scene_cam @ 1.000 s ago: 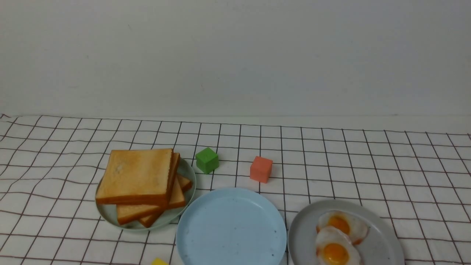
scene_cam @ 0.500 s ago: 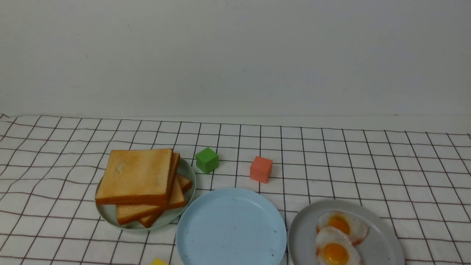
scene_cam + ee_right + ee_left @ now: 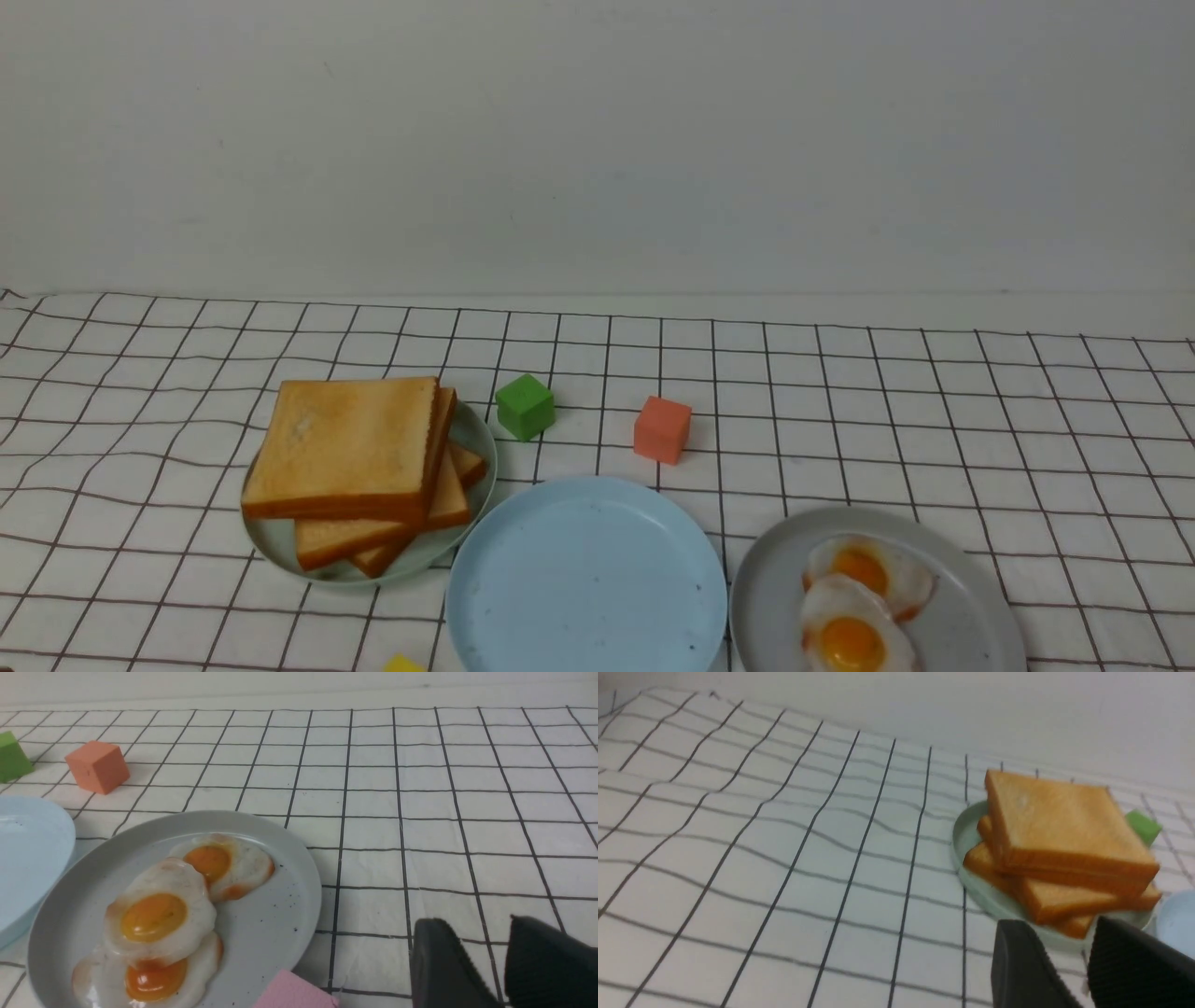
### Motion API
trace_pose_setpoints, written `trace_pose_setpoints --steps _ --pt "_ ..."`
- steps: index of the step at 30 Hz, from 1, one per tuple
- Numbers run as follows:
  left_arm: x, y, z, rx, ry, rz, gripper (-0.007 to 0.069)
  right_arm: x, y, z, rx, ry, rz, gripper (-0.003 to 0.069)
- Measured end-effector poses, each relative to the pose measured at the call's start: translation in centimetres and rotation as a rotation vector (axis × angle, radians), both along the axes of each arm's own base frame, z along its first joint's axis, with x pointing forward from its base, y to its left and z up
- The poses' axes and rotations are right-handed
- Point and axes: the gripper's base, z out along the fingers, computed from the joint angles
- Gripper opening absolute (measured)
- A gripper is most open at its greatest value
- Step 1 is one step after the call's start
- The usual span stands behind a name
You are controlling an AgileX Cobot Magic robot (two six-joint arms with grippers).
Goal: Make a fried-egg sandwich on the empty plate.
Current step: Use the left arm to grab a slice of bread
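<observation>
In the front view a blue plate [image 3: 586,579] sits at the lower centre of the frame on the checked cloth [image 3: 934,420] that covers the desk, and nothing lies on it apart from a few tiny dark specks. To its left, in the lower left of the frame, a stack of toast slices [image 3: 345,448] rests on a pale green plate [image 3: 271,546], the top slice lying flat and the lower ones fanned out beneath it; the green plate's rim comes just beside the blue one. In the lower right a grey plate [image 3: 971,616] carries overlapping fried eggs [image 3: 854,607] and stands just beside the blue plate on that side. Above the blue plate, near the middle of the frame, a green cube [image 3: 525,406] stands close to the toast plate and an orange-red cube [image 3: 662,429] stands a little to its right, the two apart. A yellow scrap [image 3: 403,665] peeks in at the bottom edge. The left wrist view shows the left pincer [image 3: 1057,924] near the toast plate, its two black fingers [image 3: 1027,970] apart with nothing between them. The right wrist view shows the right pincer [image 3: 474,921] over bare cloth beside the grey plate, its fingers [image 3: 444,966] likewise apart and empty, with a pink block [image 3: 296,994] lying at the grey plate's near rim.
</observation>
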Motion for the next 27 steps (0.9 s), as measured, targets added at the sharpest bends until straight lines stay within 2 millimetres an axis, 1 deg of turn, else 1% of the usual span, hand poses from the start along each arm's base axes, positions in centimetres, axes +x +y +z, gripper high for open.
trace_pose_setpoints --steps 5,9,23,27 --pt "0.1 -0.1 0.8 -0.032 -0.084 -0.003 0.0238 0.2 -0.1 0.5 0.005 -0.069 -0.007 0.0241" --pt "0.1 -0.1 0.8 -0.036 -0.089 -0.003 0.0238 0.3 -0.1 1.0 0.017 -0.123 -0.013 0.0241" --pt "0.1 -0.1 0.9 -0.044 -0.095 -0.003 0.0238 0.3 -0.1 1.0 -0.005 -0.131 -0.010 0.0241" --pt "0.1 -0.1 1.4 -0.048 -0.154 -0.003 0.0238 0.3 -0.1 1.0 -0.009 -0.131 -0.010 0.0241"
